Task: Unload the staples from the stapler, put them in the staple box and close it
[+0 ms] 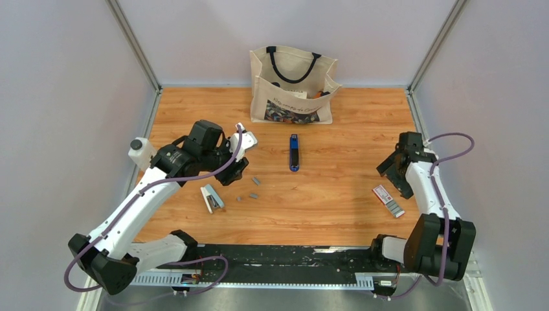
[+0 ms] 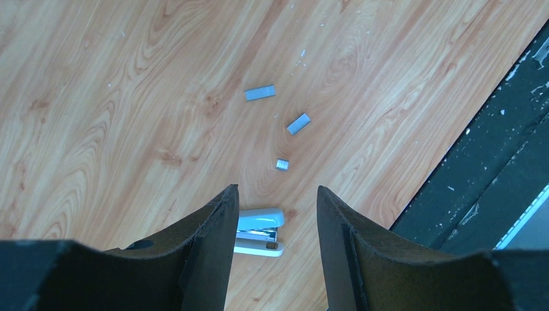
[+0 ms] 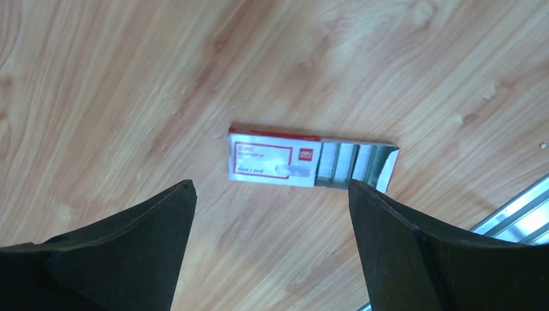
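The wooden table [image 1: 336, 207] fills most of the view. A cloth bag [image 1: 292, 87] with dark handles stands at its far edge.

The left arm [image 1: 139, 207] reaches in from the left. Its left hand [image 1: 236, 173] hangs above the table with its fingers apart, and nothing is between them. The right arm [image 1: 434, 194] reaches in from the right. Its right hand [image 1: 393, 178] has its fingers very wide apart, with nothing in them. It hangs over a red and white box [image 3: 275, 161].

The blue stapler [image 1: 294, 153] lies alone in the middle of the table, closed and pointing away from the arms. It is well apart from both hands.

A smaller white stapler [image 2: 259, 230] lies on the table under the left hand.

The box is slid open at one end, and grey rows show inside.

Three little grey staples [image 2: 260, 92] lie loose on the wood, just beside the white stapler.
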`<state>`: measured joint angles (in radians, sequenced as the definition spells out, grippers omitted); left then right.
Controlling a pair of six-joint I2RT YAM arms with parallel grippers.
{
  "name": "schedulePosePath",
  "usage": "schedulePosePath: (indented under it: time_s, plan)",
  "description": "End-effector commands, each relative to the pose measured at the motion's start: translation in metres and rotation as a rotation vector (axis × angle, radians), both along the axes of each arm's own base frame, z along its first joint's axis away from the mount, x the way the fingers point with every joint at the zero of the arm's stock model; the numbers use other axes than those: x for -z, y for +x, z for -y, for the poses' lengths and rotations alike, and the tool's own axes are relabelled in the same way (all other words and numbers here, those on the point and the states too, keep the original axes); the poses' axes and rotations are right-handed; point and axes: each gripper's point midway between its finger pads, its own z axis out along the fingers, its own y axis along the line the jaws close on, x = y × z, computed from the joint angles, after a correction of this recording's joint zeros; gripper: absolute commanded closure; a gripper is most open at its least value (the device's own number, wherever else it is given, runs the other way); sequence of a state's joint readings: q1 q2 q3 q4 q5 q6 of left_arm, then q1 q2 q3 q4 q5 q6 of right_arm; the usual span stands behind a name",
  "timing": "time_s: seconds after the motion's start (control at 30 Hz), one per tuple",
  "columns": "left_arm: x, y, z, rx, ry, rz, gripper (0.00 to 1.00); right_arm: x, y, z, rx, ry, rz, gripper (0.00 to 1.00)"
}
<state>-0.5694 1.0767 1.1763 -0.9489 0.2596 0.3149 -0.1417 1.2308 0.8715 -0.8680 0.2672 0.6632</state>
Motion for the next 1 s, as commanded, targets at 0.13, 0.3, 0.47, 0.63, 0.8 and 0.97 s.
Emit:
schedulePosePath:
  time_s: [0.13,0.3,0.47,0.63,0.8,0.97]
  plan:
    - [0.005,0.008,0.011,0.044,0.0,-0.009,0.44,0.028,0.006,0.015,0.124,0.05,0.01,0.11]
    - [0.003,0.009,0.011,0.042,-0.001,-0.008,0.44,0.036,0.006,0.034,0.18,0.025,-0.004,0.11]
    - [0.006,0.008,0.009,0.038,0.005,-0.01,0.44,0.039,0.0,0.056,0.271,0.051,0.015,0.12]
    - [0.007,0.007,0.01,0.036,0.0,-0.012,0.44,0.046,-0.003,0.058,0.28,0.051,-0.009,0.13]
    - [0.004,0.008,0.01,0.036,-0.002,-0.005,0.44,0.06,-0.01,0.055,0.282,0.064,-0.05,0.13]
    - [0.0,0.008,0.008,0.036,0.001,0.007,0.44,0.075,-0.017,0.05,0.281,0.086,-0.096,0.13]
